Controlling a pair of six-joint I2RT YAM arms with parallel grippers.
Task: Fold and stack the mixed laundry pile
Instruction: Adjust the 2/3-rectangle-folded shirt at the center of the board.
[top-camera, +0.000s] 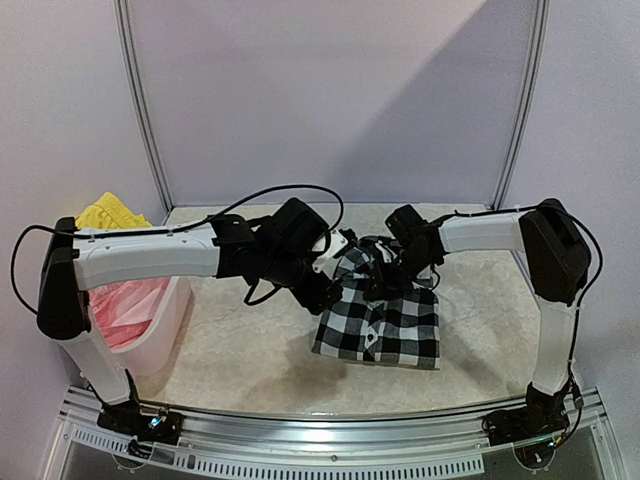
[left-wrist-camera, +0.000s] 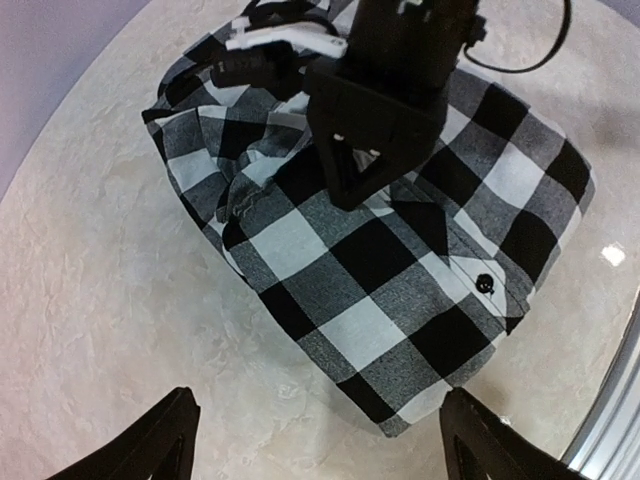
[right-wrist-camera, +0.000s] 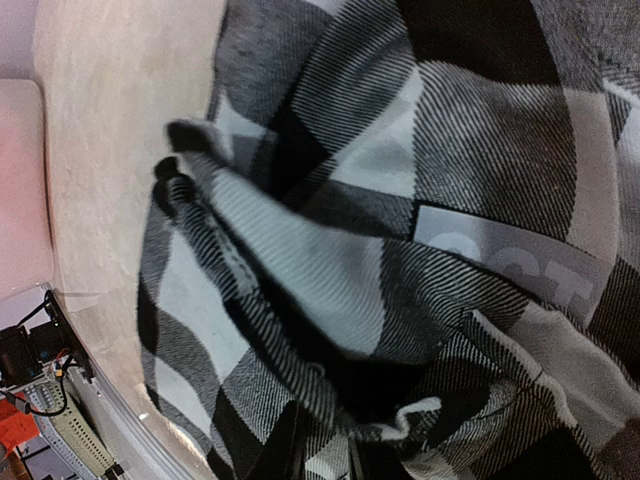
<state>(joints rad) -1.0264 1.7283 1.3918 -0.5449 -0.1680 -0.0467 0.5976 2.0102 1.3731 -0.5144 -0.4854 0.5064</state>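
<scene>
A black-and-white checked shirt (top-camera: 385, 320) lies partly folded on the table right of centre, its far end bunched up. My right gripper (top-camera: 392, 272) is down in that bunched end. In the right wrist view the cloth (right-wrist-camera: 330, 250) fills the frame, a grey lettered patch (right-wrist-camera: 510, 260) shows, and a fold sits pinched between the gripper's (right-wrist-camera: 335, 455) narrow fingers. My left gripper (left-wrist-camera: 320, 450) hovers open above the table at the shirt's (left-wrist-camera: 370, 260) near left corner, with nothing between its fingers. A pink garment (top-camera: 130, 305) and a yellow one (top-camera: 112, 213) rest at the basket.
A white plastic basket (top-camera: 168, 335) stands at the table's left edge under the left arm. Metal frame posts (top-camera: 140, 100) rise at the back corners. The table's metal front rail (top-camera: 330, 425) runs along the near edge.
</scene>
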